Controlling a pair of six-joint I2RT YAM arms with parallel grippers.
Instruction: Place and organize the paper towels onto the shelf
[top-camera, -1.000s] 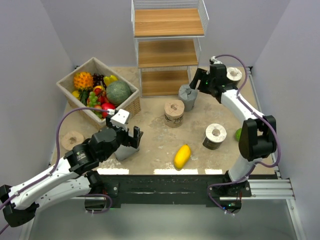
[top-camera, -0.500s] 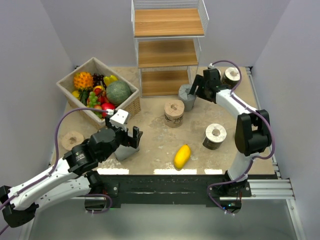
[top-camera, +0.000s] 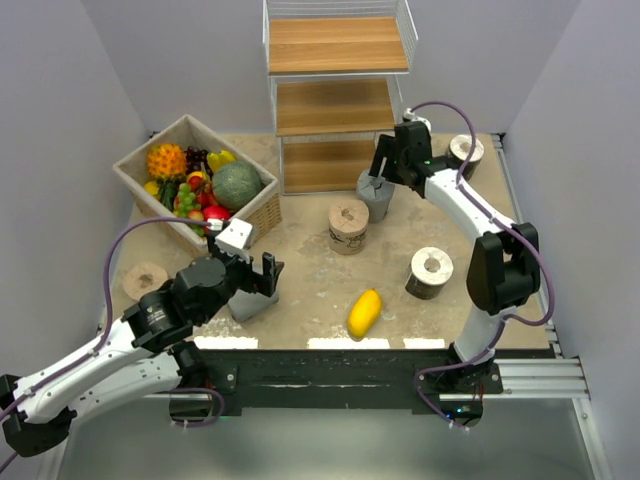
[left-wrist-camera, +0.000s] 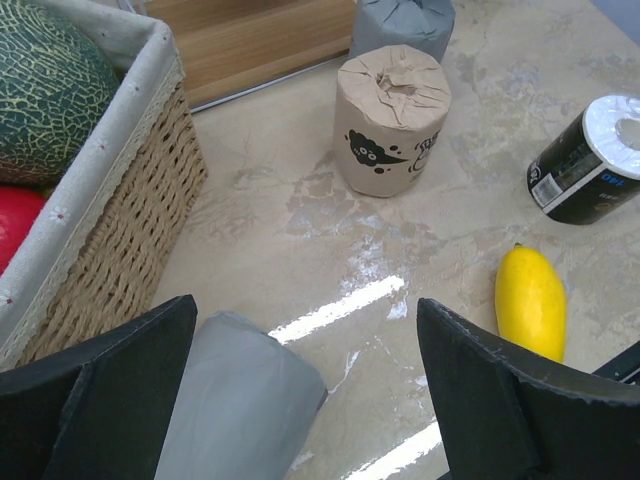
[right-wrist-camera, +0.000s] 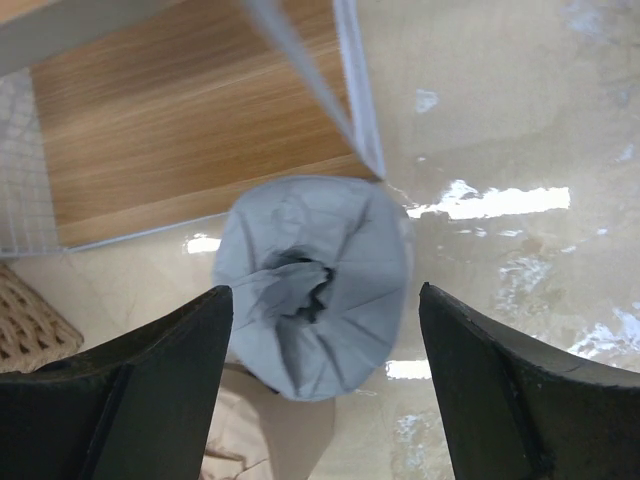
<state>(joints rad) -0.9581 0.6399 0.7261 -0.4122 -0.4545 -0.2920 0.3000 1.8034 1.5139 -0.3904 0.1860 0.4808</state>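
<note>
The shelf (top-camera: 335, 90), a white wire frame with wooden boards, stands at the back with nothing on its boards. One grey paper towel roll (top-camera: 376, 193) stands upright by its bottom corner post. My right gripper (top-camera: 384, 168) hovers open above it; in the right wrist view the roll (right-wrist-camera: 350, 250) lies between the spread fingers, untouched. My left gripper (top-camera: 255, 278) is open high above a second grey roll (left-wrist-camera: 235, 400), which lies on the table. A tan printed roll (top-camera: 348, 225) and a dark-wrapped roll (top-camera: 430, 272) stand mid-table. Another pale-topped roll (top-camera: 466, 150) is at the back right, another tan one (top-camera: 146, 279) at the left.
A wicker basket (top-camera: 262, 212) full of fruit sits at the back left, close to my left gripper. A yellow mango (top-camera: 364, 312) lies near the front edge. A green fruit (top-camera: 477, 268) is hidden behind the right arm. Walls close in on both sides.
My right gripper has moved slightly left above the grey roll by the shelf. The left arm has barely moved.
</note>
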